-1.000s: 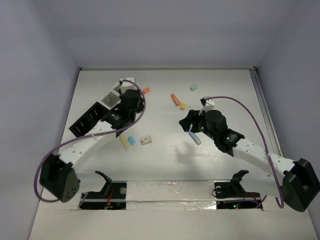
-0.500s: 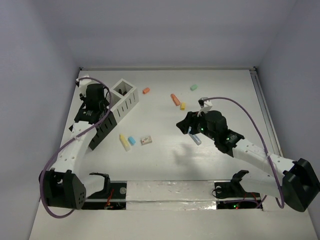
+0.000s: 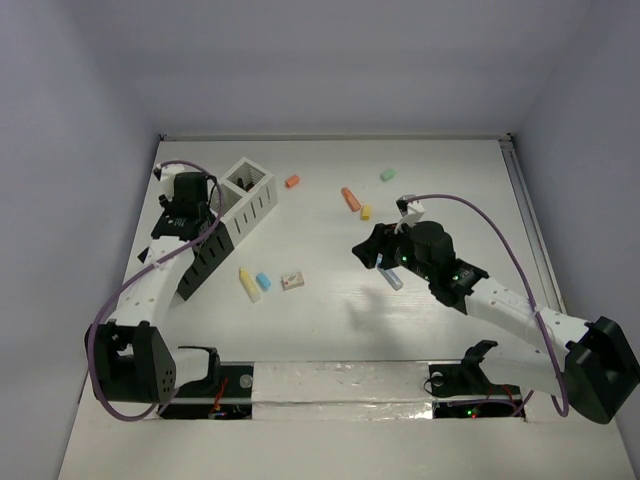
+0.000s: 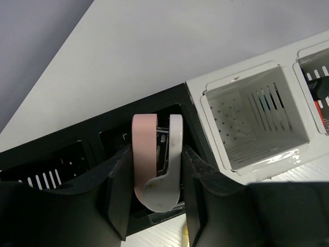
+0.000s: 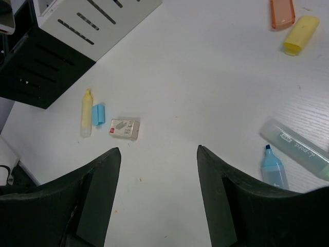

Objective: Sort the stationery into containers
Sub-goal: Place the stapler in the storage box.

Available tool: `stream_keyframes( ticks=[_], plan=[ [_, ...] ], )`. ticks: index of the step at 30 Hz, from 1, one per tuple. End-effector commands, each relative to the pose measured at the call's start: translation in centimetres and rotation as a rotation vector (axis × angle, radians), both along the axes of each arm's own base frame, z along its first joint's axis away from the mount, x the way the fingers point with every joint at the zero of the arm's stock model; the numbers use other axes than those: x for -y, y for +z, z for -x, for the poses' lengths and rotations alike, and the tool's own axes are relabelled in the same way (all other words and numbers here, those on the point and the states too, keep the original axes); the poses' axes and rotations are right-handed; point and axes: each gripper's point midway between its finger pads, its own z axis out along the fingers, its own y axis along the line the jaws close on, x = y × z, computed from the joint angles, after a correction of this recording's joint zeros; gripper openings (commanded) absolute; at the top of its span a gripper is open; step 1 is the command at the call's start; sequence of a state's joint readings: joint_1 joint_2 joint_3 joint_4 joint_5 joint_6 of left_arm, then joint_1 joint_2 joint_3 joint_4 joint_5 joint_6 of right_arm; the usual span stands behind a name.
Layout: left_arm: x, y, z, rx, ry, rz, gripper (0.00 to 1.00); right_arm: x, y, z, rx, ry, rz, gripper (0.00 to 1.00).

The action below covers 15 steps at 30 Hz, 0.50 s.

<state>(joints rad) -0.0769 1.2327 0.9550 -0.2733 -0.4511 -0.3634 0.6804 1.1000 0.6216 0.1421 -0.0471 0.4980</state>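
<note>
My left gripper (image 3: 186, 205) is shut on a pink and white piece (image 4: 154, 164) and holds it over a cell of the black container (image 4: 87, 131), at the table's left (image 3: 196, 268). The white container (image 3: 247, 196) stands beside it; its near compartment (image 4: 257, 116) looks bare. My right gripper (image 3: 372, 252) is open and empty (image 5: 159, 149), hovering mid-table. Near it lie a blue marker (image 5: 272, 170) and a clear tube (image 5: 295, 149). A yellow marker (image 5: 86, 113), a blue block (image 5: 98, 113) and a small staple box (image 5: 123, 128) lie ahead.
An orange piece (image 3: 292, 181), another orange piece (image 3: 350, 198), a yellow piece (image 3: 366, 212) and a green piece (image 3: 387, 174) lie toward the back. Walls enclose the table on three sides. A cable loops off each arm.
My left gripper swung left from over the white container to over the black container, still holding the pink and white piece. The right arm has barely moved.
</note>
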Motion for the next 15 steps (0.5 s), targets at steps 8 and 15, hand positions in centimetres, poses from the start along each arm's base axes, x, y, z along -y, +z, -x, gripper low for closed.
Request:
stream_keyframes(
  ticks=[8, 15],
  plan=[
    [-0.8, -0.5, 1.4, -0.011, 0.026, -0.024, 0.49, -0.2, 1.4, -0.3, 0.043, 0.000, -0.042, 0.68],
    [2.2, 3.6, 0.3, 0.091, -0.118, 0.016, 0.54, 0.0, 1.4, -0.5, 0.048, -0.013, -0.034, 0.68]
  ],
)
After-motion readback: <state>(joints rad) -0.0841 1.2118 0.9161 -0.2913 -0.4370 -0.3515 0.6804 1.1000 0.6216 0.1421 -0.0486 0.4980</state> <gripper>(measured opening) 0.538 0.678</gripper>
